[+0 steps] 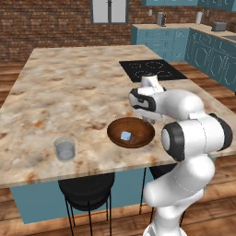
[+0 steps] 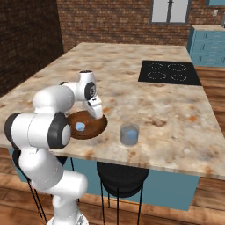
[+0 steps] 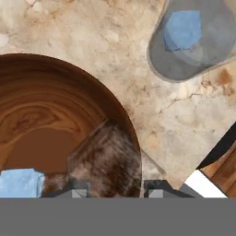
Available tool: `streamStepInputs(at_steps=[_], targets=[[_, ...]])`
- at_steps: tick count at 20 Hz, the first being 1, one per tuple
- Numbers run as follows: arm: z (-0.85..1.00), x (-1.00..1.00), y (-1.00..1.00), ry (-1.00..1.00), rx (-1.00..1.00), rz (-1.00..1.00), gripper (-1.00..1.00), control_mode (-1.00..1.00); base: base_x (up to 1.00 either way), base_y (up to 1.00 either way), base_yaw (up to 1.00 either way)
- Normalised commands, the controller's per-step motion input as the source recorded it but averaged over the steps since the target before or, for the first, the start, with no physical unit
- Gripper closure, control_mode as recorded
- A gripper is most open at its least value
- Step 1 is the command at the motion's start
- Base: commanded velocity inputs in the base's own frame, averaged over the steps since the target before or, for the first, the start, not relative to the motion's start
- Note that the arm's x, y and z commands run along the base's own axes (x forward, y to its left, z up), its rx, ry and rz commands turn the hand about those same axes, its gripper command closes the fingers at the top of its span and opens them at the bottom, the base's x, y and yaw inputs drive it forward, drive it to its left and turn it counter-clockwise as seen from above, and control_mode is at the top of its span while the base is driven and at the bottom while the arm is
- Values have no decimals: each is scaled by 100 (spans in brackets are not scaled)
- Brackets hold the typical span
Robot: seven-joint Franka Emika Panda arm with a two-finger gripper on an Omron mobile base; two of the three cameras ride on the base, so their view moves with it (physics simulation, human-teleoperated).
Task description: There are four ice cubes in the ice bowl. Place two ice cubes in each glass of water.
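Hand view: pincer [image 3: 117,191] straddles the ice bowl [image 3: 55,115] rim.

Left base view looks forward and down from behind the arm, wooden ice bowl [image 1: 131,132] centre, hob beyond it. Right base view mirrors this; the same bowl [image 2: 87,125] sits left of centre. Hand view looks steeply down, very near the bowl's rim [image 3: 120,110].

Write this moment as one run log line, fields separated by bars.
gripper: over ice bowl rim | ice cube: in bowl | glass of water: holds cube
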Motion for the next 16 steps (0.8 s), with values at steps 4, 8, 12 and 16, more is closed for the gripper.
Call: streamStepInputs(at_steps=[4, 8, 12, 16], targets=[[19, -5, -84, -8, 8, 18, 100, -100, 0, 0, 0], [0, 0, -81, -10, 14, 22, 100, -100, 0, 0, 0], [2, 0, -91, -4, 18, 26, 100, -100, 0, 0, 0], [0, 0, -58, 0, 14, 23, 100, -100, 0, 0, 0]])
